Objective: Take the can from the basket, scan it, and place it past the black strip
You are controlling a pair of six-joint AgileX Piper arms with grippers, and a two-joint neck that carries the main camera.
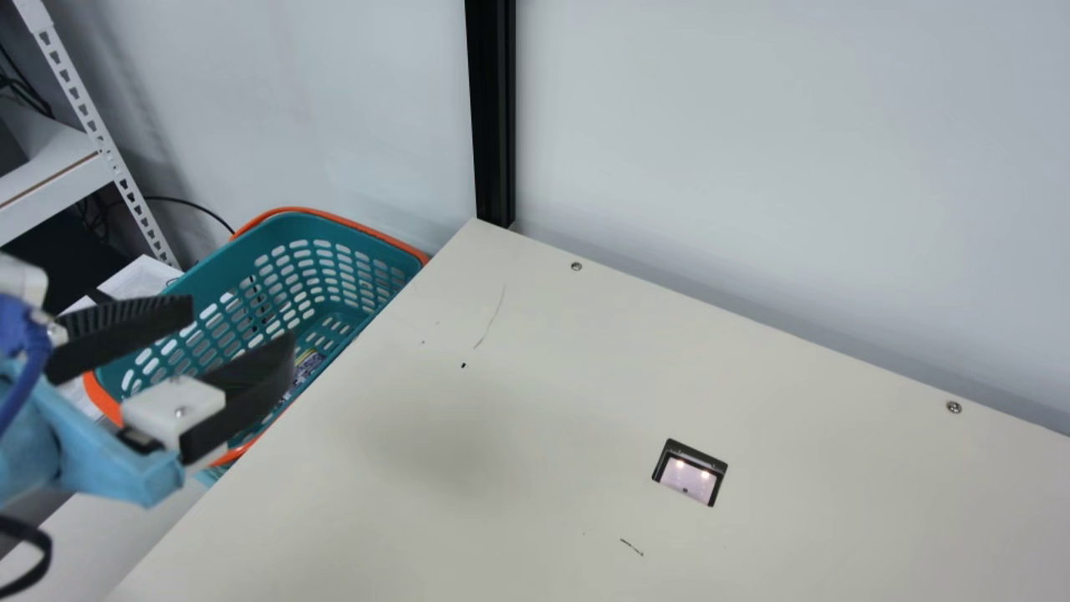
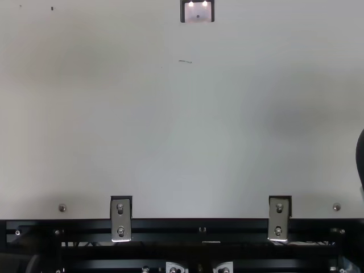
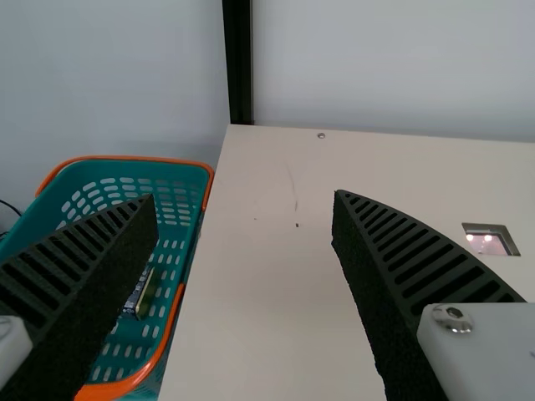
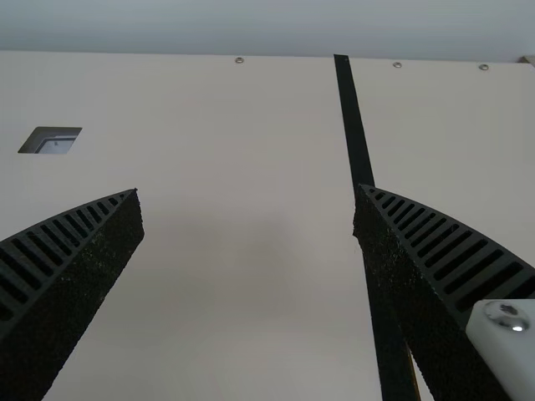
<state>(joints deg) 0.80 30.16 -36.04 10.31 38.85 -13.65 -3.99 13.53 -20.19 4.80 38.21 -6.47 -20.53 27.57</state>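
Nearest the main camera: left gripper [image 1: 242, 336], fingers spread wide apart, nothing between them. Can [image 1: 307, 366] noted beyond the fingers, not held; in the main view it sits just beside the tip of the finger nearer the surface [image 1: 518, 418], partly hidden by it (only a patch of label shows). In the left wrist view it likewise appears past one fingertip, low inside the basket, near the wall on the surface side.

Container: teal slotted basket [image 1: 318, 230], orange handles at its rim, standing beside the surface edge; the can lies in it.

Right gripper [image 4: 248, 190]: fingers also well apart, gap empty. One of them overlaps the black strip [image 4: 351, 117] in the right wrist view. Scanner window [image 1: 690, 477] is set into the surface (two lit spots in it).
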